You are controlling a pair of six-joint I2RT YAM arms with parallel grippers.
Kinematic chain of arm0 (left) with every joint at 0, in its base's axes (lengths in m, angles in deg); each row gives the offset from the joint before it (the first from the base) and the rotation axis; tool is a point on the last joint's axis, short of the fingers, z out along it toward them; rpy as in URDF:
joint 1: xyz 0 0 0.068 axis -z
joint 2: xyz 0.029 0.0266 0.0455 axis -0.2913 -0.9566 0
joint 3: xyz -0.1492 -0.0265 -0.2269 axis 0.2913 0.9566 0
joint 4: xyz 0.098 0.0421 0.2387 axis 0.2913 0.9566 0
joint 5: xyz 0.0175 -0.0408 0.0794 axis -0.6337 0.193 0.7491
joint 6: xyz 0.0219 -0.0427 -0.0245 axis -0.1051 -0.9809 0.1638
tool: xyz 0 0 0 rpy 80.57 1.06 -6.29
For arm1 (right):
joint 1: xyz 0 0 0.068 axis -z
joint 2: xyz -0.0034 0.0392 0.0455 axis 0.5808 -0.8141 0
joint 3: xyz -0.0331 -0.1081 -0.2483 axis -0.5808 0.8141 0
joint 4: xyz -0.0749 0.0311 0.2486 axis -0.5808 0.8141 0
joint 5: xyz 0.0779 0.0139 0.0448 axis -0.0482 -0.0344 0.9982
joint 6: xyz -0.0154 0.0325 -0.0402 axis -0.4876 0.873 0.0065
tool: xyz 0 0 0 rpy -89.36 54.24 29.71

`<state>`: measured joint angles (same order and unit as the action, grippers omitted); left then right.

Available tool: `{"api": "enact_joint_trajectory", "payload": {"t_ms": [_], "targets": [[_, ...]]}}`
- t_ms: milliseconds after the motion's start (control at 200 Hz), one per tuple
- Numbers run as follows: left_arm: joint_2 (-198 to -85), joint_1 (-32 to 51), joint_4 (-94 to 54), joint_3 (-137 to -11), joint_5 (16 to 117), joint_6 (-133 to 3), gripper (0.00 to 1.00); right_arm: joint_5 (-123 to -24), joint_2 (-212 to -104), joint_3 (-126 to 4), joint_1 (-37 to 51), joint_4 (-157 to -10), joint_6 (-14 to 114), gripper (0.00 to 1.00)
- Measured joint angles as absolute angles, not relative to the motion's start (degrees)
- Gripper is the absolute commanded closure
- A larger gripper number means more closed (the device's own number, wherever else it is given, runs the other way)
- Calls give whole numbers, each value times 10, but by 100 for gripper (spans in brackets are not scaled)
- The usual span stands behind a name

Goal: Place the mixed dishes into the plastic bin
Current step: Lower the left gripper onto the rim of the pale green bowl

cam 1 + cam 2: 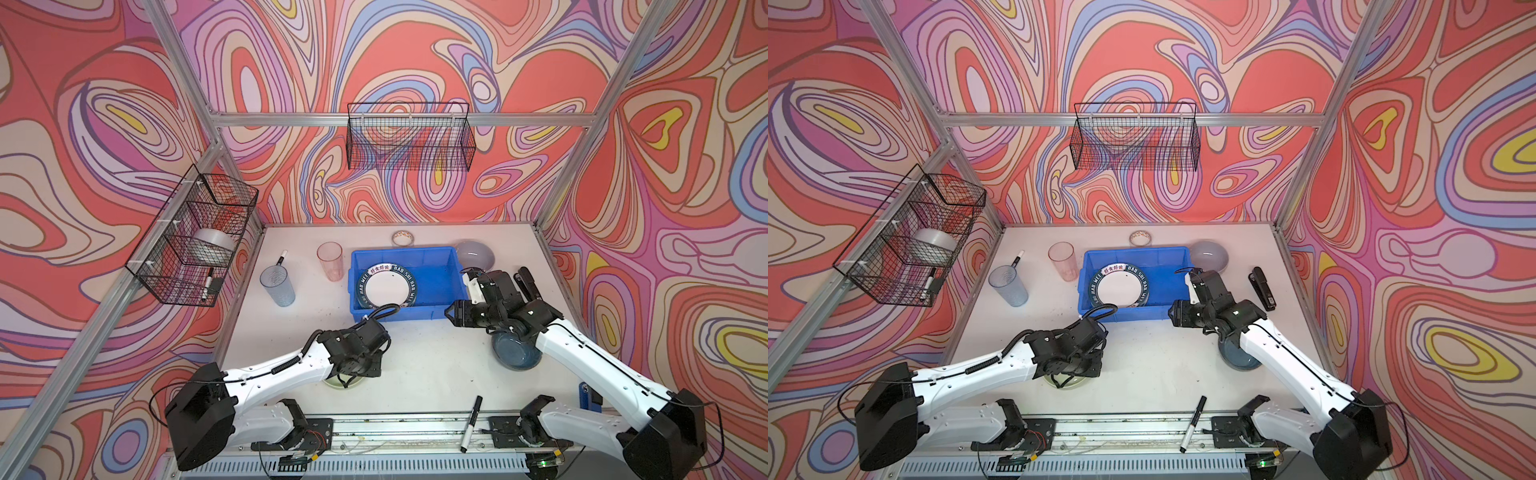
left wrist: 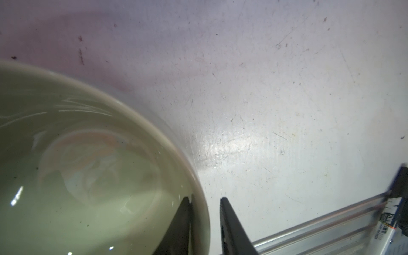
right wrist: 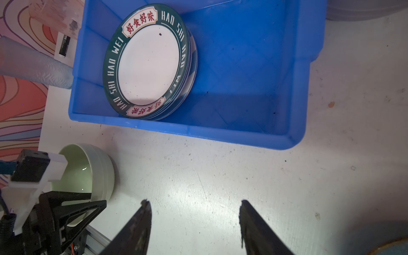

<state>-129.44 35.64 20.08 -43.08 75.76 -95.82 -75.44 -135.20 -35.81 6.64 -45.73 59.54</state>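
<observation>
The pale green bowl [image 2: 88,165] sits upright on the table [image 1: 424,365] near its front edge, at about 7 o'clock from the plastic bin [image 1: 436,286], and it is not yet in it. The left claw [image 2: 204,198] straddles the bowl's rim. One finger is inside against the wall and the other is outside with a sliver of gap showing, so the claw is parted, not clenched on anything.

The bin lies toward the table's 12 o'clock. A stack of white lettered-rim plates [image 1: 386,289] fills its 9 o'clock half, and the other half is bare. The right claw [image 3: 194,201] hangs released and empty just in front of the bin's near wall, and the dark blue bowl [image 1: 515,353] lies under that arm, at 4 o'clock from the bin.

From where I stand, the grip is the worry. If the arm lifts before the fingers bite, the glossy bowl stays behind or skids away. Even a firm pinch at one point of the rim would likely let the bowl swing down. It could then clip the bin's near wall or land tilted on the plates. The right claw also sits close to that path.
</observation>
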Motion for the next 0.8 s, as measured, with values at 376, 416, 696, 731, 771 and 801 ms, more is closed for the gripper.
{"api": "enact_joint_trajectory", "payload": {"t_ms": [376, 416, 696, 731, 771, 801], "targets": [[-1119, 330, 412, -486, 900, -1016, 43, -749, -1351, -343, 66, -466, 601, 35], [-1104, 323, 425, -476, 905, -1023, 43, -747, -1351, -341, 66, -472, 601, 35], [-1017, 269, 462, -403, 931, -1073, 49, -727, -1370, -333, 66, -506, 601, 35], [-1010, 257, 461, -399, 932, -1075, 49, -723, -1376, -333, 66, -512, 601, 35], [-1009, 246, 459, -393, 931, -1075, 50, -719, -1384, -333, 66, -518, 601, 35], [-1012, 238, 454, -388, 931, -1075, 50, -716, -1389, -333, 66, -521, 601, 35]]}}
